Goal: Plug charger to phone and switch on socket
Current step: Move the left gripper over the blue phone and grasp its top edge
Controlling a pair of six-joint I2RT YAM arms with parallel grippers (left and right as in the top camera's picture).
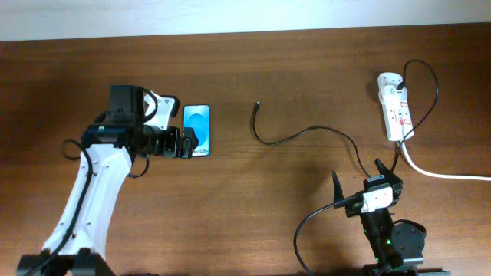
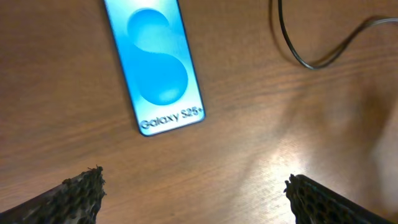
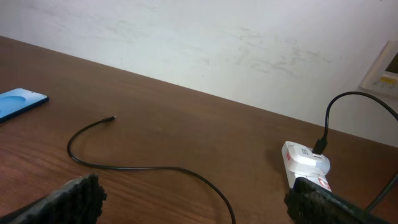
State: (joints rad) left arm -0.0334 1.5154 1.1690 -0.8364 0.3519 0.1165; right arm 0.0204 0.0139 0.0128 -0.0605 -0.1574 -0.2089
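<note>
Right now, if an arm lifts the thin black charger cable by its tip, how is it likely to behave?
Probably floppy: the charger lies in loose curves on the table, so the rest would likely sag and drag behind. It looks thin, so it is likely light. Its plug tip is small and may twist or slip in a grip.

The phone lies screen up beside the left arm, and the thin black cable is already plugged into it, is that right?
The phone does lie screen up beside the left arm, but the thin black cable is not plugged in: its tip lies loose on the table, apart from the phone; the overhead view shows it.
</note>
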